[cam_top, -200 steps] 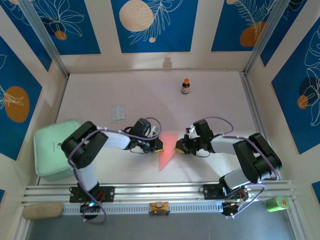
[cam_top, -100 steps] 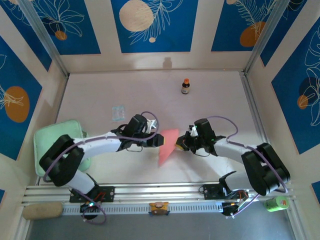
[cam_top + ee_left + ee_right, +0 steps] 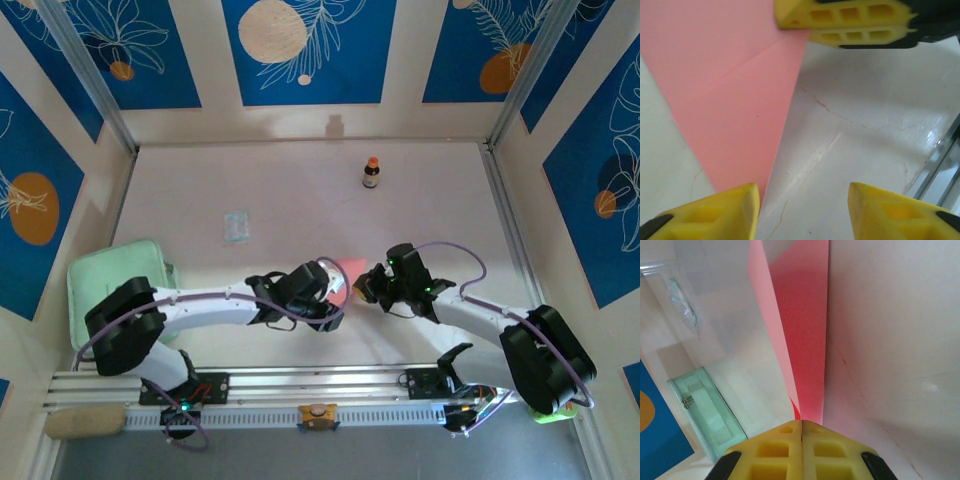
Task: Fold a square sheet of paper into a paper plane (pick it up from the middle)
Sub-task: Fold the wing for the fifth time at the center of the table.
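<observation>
Right claw (image 3: 801, 429) grips the paper plane (image 3: 802, 340); left claw (image 3: 802, 197) stands open just over it.

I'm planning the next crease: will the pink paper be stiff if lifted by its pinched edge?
Probably floppy: the pink paper looks thin, and the right gripper pinches one edge. Its V-shaped fold may stiffen it lengthwise. Likely light: the open left gripper could easily slide it.

Matt salmon-pink paper plane (image 3: 735, 100), glossy scuffed table (image 3: 855, 145), yellow plastic fingers (image 3: 890, 214)
</observation>
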You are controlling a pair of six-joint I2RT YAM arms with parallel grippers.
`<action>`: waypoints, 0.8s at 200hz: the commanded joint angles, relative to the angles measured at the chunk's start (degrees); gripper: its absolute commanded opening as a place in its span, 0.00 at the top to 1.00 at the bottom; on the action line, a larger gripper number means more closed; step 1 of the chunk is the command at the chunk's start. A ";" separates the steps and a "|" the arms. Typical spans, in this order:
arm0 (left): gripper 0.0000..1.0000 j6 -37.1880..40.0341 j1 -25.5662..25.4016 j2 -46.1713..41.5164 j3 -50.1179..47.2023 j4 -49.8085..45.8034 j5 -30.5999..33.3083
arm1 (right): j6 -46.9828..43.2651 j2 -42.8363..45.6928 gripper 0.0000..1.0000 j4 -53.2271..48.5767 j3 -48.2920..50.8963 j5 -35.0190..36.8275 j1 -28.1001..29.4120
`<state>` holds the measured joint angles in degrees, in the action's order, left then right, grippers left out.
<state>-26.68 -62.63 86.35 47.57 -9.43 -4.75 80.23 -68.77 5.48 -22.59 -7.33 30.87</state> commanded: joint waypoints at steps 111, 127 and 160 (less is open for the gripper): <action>0.50 4.64 -5.22 9.33 8.46 -7.94 14.44 | 2.46 0.56 0.97 -2.36 0.35 0.98 0.94; 0.52 5.46 -5.74 10.00 9.18 -8.80 17.01 | 2.55 0.83 0.97 -2.46 0.35 1.04 0.94; 0.58 6.68 -5.93 10.94 10.13 -10.07 19.58 | 2.57 1.60 0.97 -2.70 0.53 1.17 0.94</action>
<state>-21.93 -68.01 96.27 55.90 -16.45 10.68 82.15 -68.75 4.27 -22.59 -6.55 31.44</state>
